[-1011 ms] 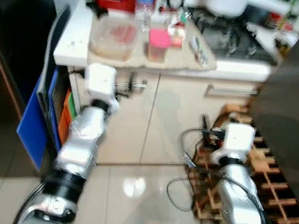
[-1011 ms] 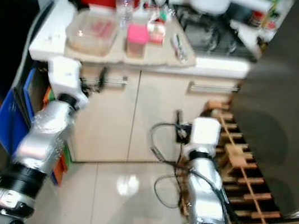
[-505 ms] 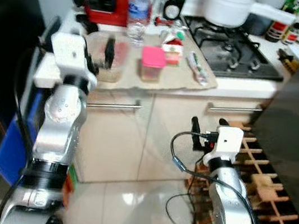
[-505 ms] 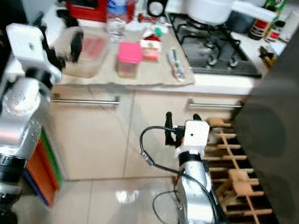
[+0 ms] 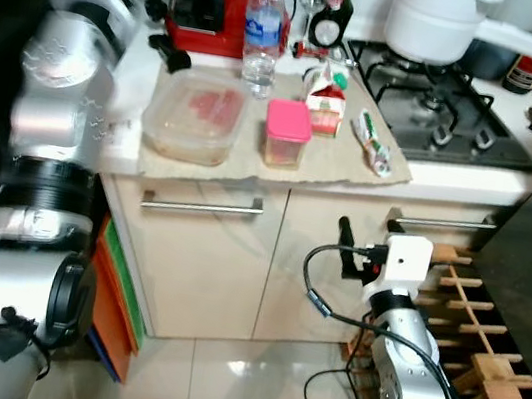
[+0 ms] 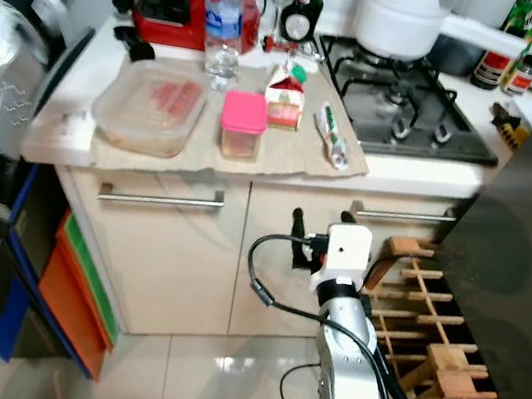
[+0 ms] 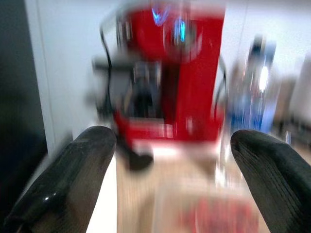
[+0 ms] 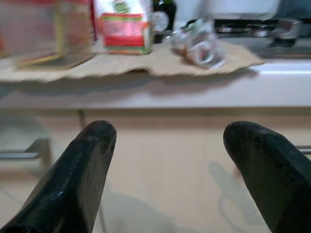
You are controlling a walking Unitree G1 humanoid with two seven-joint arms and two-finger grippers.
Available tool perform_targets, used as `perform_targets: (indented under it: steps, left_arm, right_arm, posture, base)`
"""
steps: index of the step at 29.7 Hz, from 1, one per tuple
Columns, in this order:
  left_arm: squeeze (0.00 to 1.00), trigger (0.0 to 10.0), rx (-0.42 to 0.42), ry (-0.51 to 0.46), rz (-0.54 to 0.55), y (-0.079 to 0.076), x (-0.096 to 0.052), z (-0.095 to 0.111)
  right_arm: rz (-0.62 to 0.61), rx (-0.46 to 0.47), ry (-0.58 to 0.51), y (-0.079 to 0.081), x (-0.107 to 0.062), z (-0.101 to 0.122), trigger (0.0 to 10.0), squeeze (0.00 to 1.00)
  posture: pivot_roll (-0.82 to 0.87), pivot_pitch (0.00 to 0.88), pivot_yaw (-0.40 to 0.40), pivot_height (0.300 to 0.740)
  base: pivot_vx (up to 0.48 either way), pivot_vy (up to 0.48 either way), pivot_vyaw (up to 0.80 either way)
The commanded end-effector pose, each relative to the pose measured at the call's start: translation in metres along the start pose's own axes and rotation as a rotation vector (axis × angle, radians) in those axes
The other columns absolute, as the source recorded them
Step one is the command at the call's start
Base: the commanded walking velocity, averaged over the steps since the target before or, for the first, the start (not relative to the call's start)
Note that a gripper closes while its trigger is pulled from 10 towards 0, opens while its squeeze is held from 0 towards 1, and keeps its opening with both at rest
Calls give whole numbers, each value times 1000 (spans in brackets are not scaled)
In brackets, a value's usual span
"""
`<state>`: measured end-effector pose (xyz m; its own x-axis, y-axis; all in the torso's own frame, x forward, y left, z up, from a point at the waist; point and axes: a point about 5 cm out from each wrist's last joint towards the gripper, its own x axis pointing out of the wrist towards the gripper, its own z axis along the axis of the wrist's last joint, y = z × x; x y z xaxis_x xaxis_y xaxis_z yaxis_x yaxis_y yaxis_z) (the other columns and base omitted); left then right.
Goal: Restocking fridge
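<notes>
left gripper (image 7: pixel 167 184) is raised by the counter's (image 5: pixel 452 173) left end, fingers (image 7: pixel 73 179) wide apart w/ nothing between, aimed at the red coffee machine (image 7: pixel 170 82) and bottle (image 7: pixel 252 92); view is blurred. right gripper (image 8: pixel 170 174) sits low in front of the cabinet doors (image 5: pixel 206 261), below counter edge, fingers also spread and empty. on the brown mat (image 5: pixel 353 163): clear tub (image 5: pixel 193 117) w/ pink food inside, pink-lid jar (image 5: pixel 286 133) just right of it, small carton (image 5: pixel 325 103) behind, wrapped packet (image 5: pixel 371 142) nearer the hob (image 5: pixel 440 126). white pot (image 5: pixel 435 24) sits on the hob. wooden rack (image 5: pixel 484 356) at lower right.
</notes>
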<state>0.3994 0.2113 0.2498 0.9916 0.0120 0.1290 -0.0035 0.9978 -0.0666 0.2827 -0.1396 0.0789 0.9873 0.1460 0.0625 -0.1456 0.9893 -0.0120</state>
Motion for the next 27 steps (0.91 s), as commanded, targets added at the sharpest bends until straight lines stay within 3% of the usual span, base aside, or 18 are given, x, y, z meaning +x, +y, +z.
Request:
perform_targets:
  steps: [1,5,8,18,21,25,27]
  left_arm:
    - [0,10000,-5,27,-16,-1,-2,-7]
    - [0,10000,20,20,-3,4,-5,-14]
    - [0,10000,-6,30,-25,10,-6,-19]
    - [0,10000,-24,20,-59,14,-3,-10]
    - [0,10000,-10,7,-86,10,-1,-8]
    - [0,10000,65,-15,-191,-9,0,-6]
    - [0,10000,59,20,-255,-18,1,-9]
  right_arm:
    - [-22,1,-6,-3,-1,3,10000,0]
    - [-26,0,-3,-4,-4,3,10000,0]
    - [-9,-4,9,-3,-9,0,10000,0]
    - [-16,1,25,-2,-14,-2,10000,0]
    - [-13,4,28,0,-15,-3,10000,0]
    - [-11,7,31,1,-15,-3,10000,0]
    - [-11,7,31,0,-15,-3,10000,0]
  posture:
    - [79,2,49,740]
    - [80,14,45,740]
    - [87,30,42,740]
    - [91,51,55,740]
    - [90,53,56,740]
    - [87,59,52,740]
    - [86,59,51,740]
  base:
    - [0,0,0]
    - [0,0,0]
    - [0,0,0]
    - [0,480,0]
    - [0,480,0]
    - [0,359,0]
    - [0,0,0]
